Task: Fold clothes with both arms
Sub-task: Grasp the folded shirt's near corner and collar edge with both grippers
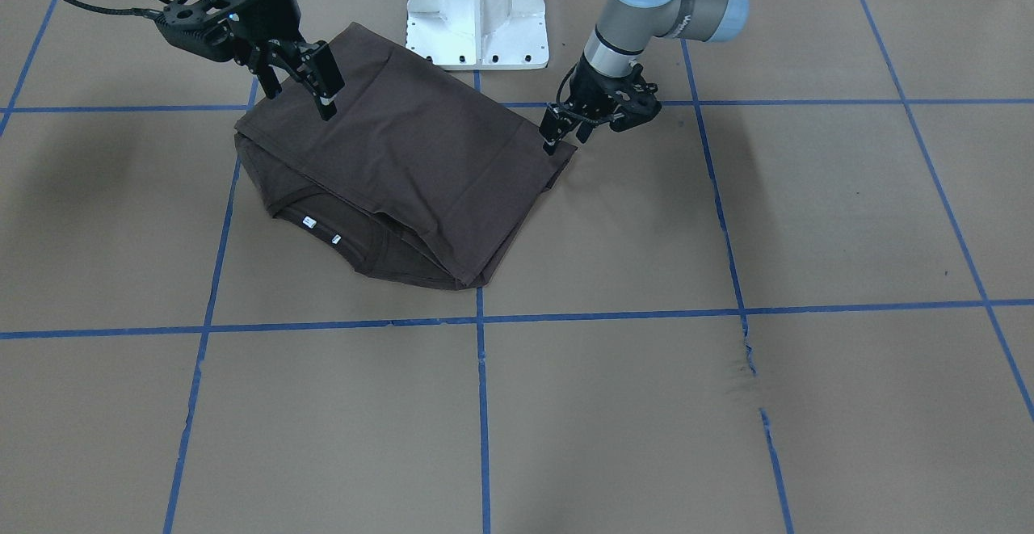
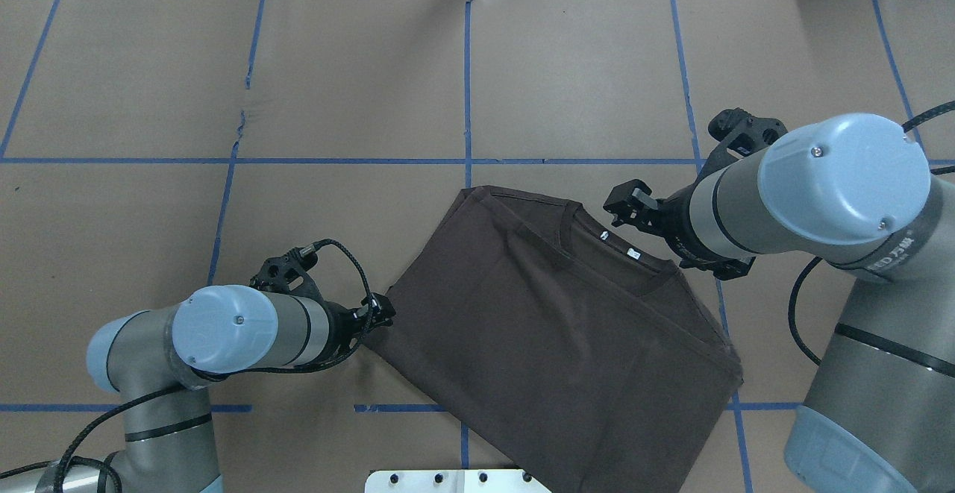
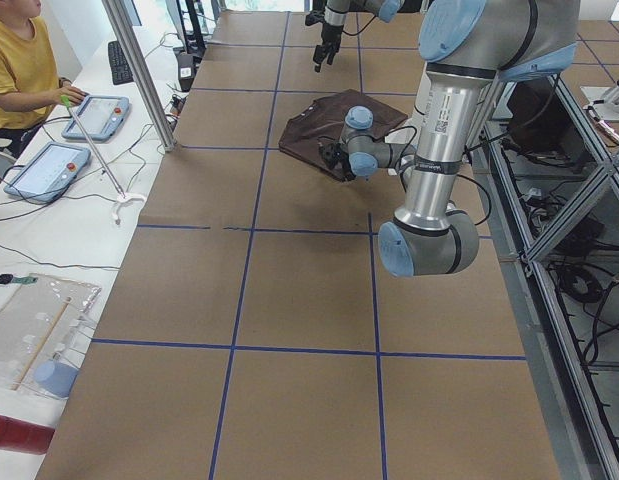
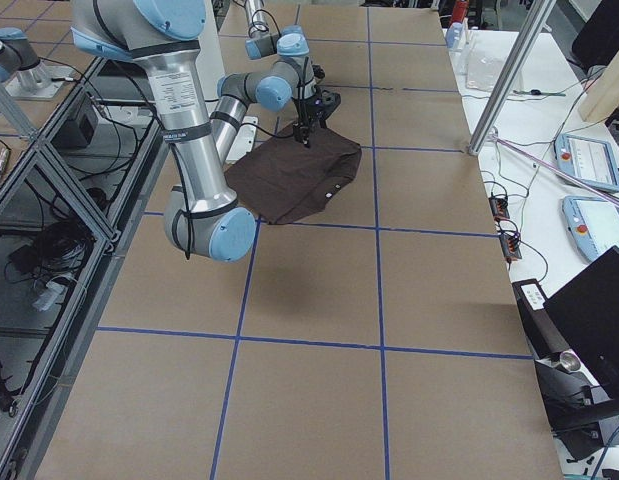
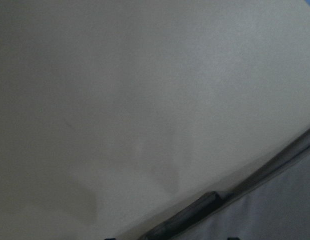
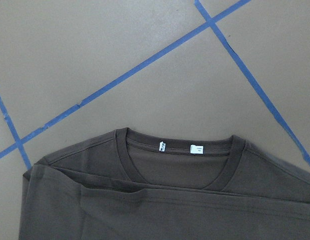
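Note:
The dark brown-grey T-shirt (image 1: pixel 404 162) lies folded on the brown table, its lower part laid over the chest. Its ribbed collar (image 6: pixel 225 172) and white neck tags (image 6: pixel 197 148) show at the edge facing away from me. The shirt also shows in the overhead view (image 2: pixel 552 329). My left gripper (image 1: pixel 565 136) is low at the shirt's left corner; its fingers look parted, with no cloth lifted between them. It also shows in the overhead view (image 2: pixel 382 310). My right gripper (image 1: pixel 299 94) is open and empty, raised above the shirt's right side near the collar (image 2: pixel 630 206).
The white bolted pedestal (image 1: pixel 477 17) stands just behind the shirt. Blue tape lines (image 1: pixel 481 405) grid the table, and the paper is torn at one spot (image 1: pixel 747 364). An operator in yellow (image 3: pixel 19 60) sits with tablets (image 3: pixel 49 170) beyond the far edge.

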You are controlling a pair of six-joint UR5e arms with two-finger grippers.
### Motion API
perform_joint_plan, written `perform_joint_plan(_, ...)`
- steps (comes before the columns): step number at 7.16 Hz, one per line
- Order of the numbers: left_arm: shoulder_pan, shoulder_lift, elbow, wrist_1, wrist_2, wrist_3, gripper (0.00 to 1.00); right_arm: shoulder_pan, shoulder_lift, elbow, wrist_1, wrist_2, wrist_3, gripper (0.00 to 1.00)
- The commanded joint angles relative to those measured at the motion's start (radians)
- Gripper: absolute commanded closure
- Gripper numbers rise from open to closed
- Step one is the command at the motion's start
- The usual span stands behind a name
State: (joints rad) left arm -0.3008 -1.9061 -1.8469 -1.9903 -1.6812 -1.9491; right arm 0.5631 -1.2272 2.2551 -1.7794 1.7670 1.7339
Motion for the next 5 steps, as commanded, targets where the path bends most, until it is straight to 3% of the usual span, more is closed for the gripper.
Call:
perform_joint_plan(1,0.011,-0.013,0.000,0.047,0.006,-0.004,0.21,0.004,0.003,-0.014,0.000,-0.008,-0.014,0.00)
perform_joint_plan(2,0.011,-0.013,0.003,0.047,0.008,-0.004,0.22,0.004,0.003,-0.026,0.000,-0.009,-0.014,0.00)
perform_joint_plan(5,0.011,-0.014,0.011,0.047,0.038,-0.002,0.50,0.004,0.002,-0.028,0.000,-0.012,-0.014,0.00)
